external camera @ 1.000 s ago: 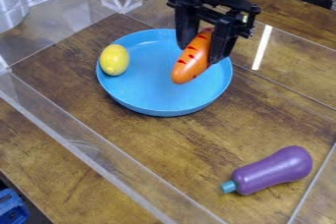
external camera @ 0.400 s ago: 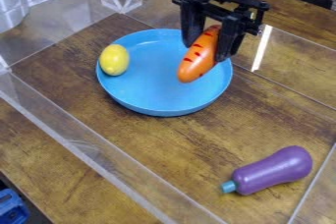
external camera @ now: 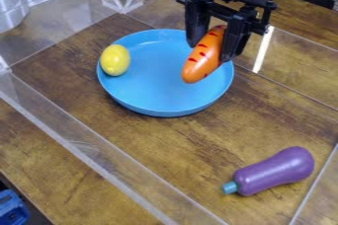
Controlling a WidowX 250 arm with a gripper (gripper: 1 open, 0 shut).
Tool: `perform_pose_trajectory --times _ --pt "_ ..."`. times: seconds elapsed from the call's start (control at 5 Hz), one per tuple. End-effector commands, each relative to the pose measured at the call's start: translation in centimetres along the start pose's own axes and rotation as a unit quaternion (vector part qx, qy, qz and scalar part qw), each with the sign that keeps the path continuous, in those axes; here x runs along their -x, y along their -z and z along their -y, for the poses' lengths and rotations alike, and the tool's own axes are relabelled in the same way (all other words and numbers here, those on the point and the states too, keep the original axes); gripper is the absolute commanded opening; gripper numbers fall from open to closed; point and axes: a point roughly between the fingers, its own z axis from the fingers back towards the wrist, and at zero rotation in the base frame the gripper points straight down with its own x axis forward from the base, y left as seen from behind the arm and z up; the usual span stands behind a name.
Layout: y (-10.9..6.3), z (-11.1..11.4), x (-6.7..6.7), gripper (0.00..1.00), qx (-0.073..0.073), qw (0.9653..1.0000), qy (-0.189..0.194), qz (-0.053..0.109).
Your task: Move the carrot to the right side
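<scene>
Fingers [external camera: 211, 43]: clamped shut on the carrot [external camera: 203, 57], which hangs tilted between them, just above the bowl's right side.
Lemon [external camera: 117, 60]: left, inside blue bowl [external camera: 148, 99].
Slip risk: carrot could twist free.
Eggplant [external camera: 271, 171]: lower right on the surface, well clear of the drop.

No legible text, labels or numbers anywhere

The plate [external camera: 158, 103] lies below and left of the gripper [external camera: 218, 39]; the lemon [external camera: 117, 59] sits on it, far left; the eggplant [external camera: 271, 171] lies well in front, slightly right.
</scene>
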Motion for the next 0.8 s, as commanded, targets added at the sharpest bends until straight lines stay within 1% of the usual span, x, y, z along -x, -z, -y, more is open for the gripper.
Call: perform_pose_trajectory --times 0.0,0.6 --pt "-2.3 0.9 -0.6 0.00 0.003 0.9993 0.009 0.036" --pt "-2.1 2.3 -0.5 0.00 0.008 0.9996 0.013 0.025"
